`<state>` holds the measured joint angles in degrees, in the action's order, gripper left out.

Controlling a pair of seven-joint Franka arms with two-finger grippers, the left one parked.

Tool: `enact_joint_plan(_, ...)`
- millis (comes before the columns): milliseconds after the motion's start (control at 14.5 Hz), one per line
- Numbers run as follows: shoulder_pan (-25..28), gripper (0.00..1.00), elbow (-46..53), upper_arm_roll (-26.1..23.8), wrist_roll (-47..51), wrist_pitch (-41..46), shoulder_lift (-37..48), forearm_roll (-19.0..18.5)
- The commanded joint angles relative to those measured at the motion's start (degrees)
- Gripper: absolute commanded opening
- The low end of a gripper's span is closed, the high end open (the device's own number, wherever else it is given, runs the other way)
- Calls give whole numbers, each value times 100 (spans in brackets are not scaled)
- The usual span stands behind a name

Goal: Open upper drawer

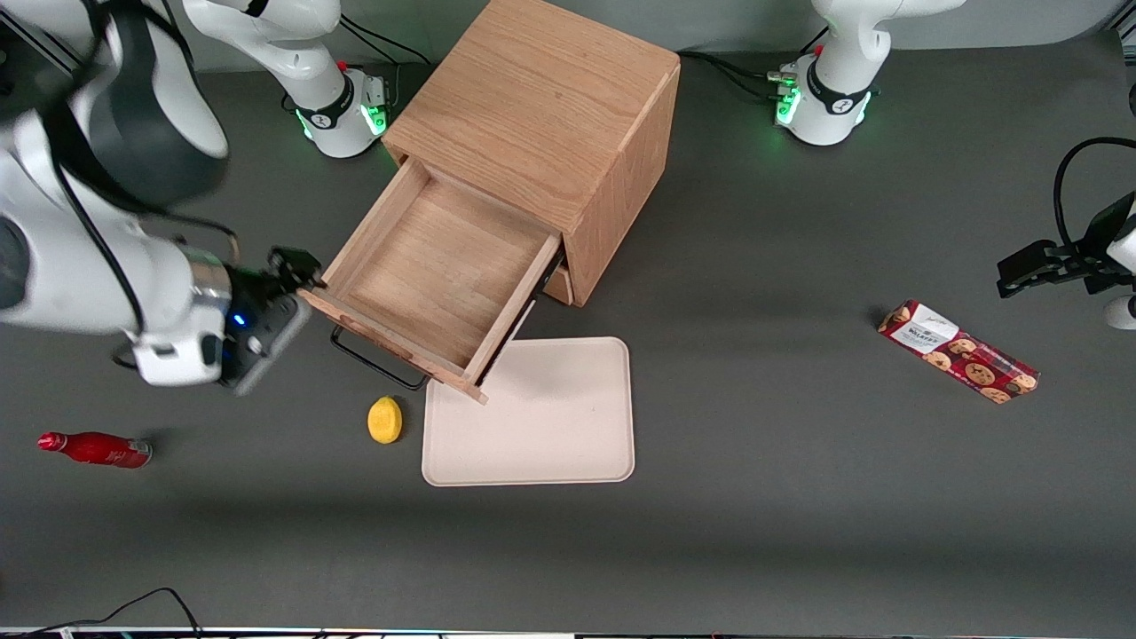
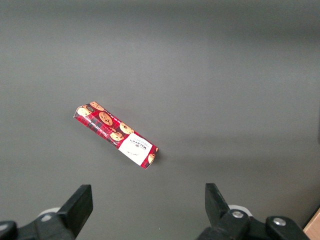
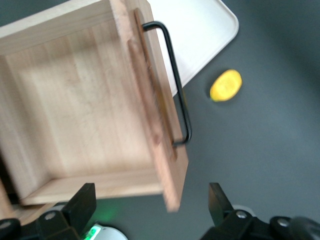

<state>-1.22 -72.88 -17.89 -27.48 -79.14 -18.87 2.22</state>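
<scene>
The oak cabinet (image 1: 541, 115) stands at the back of the table. Its upper drawer (image 1: 435, 266) is pulled far out, showing a bare light-wood floor (image 3: 75, 100). The thin dark bar handle (image 1: 377, 362) (image 3: 177, 85) runs along the drawer's front panel. My gripper (image 1: 293, 266) (image 3: 150, 205) hangs just off the front panel's corner at the working arm's end, clear of the handle. Its fingers (image 3: 82, 202) stand wide open with nothing held between them.
A beige tray (image 1: 532, 413) (image 3: 200, 35) lies on the table partly under the open drawer. A yellow lemon (image 1: 385, 419) (image 3: 226, 85) sits beside it. A red bottle (image 1: 93, 449) lies toward the working arm's end, and a cookie box (image 1: 958, 351) (image 2: 116, 135) toward the parked arm's.
</scene>
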Motion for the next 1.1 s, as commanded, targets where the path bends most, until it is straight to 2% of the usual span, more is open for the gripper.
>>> enact_joint_plan(0, -19, 100, -771, 49, 960, -5, 1014, -108)
enact_joint_plan(345, -19, 100, -2263, 312, 2649, -259, 2332, -55)
enact_joint_plan(621, -1, 100, -4405, 769, 2731, -1540, 3869, -20)
enact_joint_plan(690, -1, 100, -4593, 779, 2722, -1630, 4030, -20)
enact_joint_plan(828, -2, 100, -4395, 953, 2617, -1613, 3953, -90)
enact_joint_plan(1034, -2, 100, -3579, 1365, 2634, -1439, 3313, -117)
